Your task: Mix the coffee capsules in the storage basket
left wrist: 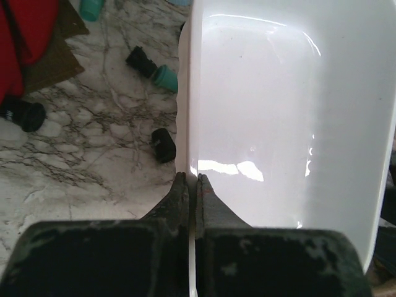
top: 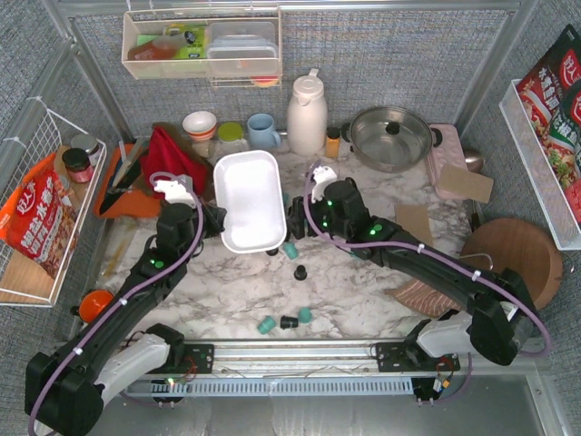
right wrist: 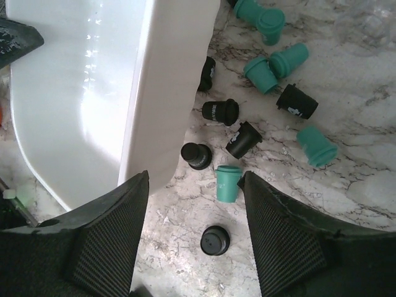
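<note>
The white storage basket (top: 247, 200) is empty and held off the marble table, tilted. My left gripper (top: 216, 221) is shut on its left rim; in the left wrist view the jaws (left wrist: 187, 179) pinch the thin rim of the basket (left wrist: 278, 124). My right gripper (top: 295, 218) is open beside the basket's right wall (right wrist: 167, 80), jaws (right wrist: 195, 177) over the table. Coffee capsules lie scattered on the table: a teal one (right wrist: 227, 183) and black ones (right wrist: 215, 240) between the right fingers, more beyond them (right wrist: 272, 65), others by the left side (left wrist: 163, 145) and near the front (top: 289, 321).
A white thermos (top: 307, 113), blue mug (top: 263, 130), bowl (top: 200, 123), black-capped orange jar (top: 333, 141) and steel pot (top: 390, 136) stand at the back. A red cloth (top: 172, 156) lies left, a round wooden board (top: 513, 250) right, and wire racks on both sides.
</note>
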Robot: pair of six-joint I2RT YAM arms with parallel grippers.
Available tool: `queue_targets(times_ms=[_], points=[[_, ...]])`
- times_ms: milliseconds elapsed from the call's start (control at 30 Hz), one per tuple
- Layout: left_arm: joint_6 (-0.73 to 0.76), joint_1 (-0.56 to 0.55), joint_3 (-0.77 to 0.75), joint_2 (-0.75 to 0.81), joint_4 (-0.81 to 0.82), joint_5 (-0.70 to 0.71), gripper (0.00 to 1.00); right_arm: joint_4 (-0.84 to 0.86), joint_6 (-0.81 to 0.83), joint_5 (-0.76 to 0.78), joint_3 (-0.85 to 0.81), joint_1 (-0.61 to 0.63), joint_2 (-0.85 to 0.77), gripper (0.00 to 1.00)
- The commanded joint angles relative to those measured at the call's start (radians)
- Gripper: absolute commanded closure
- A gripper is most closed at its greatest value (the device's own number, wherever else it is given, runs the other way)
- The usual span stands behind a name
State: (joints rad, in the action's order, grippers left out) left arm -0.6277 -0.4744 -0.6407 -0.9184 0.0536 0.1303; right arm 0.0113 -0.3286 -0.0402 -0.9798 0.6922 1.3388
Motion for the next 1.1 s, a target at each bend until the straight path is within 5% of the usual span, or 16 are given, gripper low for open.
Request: queue_targets(times_ms=[0, 233, 733, 767, 867, 900, 1067], points=[[0.003, -0.001, -0.009, 0.000, 0.063, 0.093, 1.00, 0.008, 0.025, 0.140, -0.046, 0.048, -0.006, 0.33], [0.032, -0.001, 0.005, -0.004, 0.075, 0.150, 1.00, -0.073, 0.081, 0.289, -0.083, 0.086, -0.037, 0.33], [-0.019, -0.003, 0.012, -0.023, 0.143, 0.042, 1.00, 0.062, 0.063, 0.208, -0.164, 0.098, 0.173, 0.36], [-0.021, -0.003, 0.018, -0.019, 0.151, 0.033, 1.00, 0.057, 0.065, 0.208, -0.168, 0.097, 0.182, 0.45], [-0.008, -0.003, 0.028, -0.011, 0.174, 0.007, 1.00, 0.040, 0.067, 0.211, -0.171, 0.094, 0.185, 0.96], [-0.005, -0.004, 0.030, -0.011, 0.178, 0.002, 1.00, 0.030, 0.063, 0.223, -0.167, 0.091, 0.183, 1.00], [0.002, -0.003, 0.024, -0.011, 0.165, 0.019, 0.36, -0.075, 0.016, 0.333, -0.143, 0.003, 0.148, 1.00]])
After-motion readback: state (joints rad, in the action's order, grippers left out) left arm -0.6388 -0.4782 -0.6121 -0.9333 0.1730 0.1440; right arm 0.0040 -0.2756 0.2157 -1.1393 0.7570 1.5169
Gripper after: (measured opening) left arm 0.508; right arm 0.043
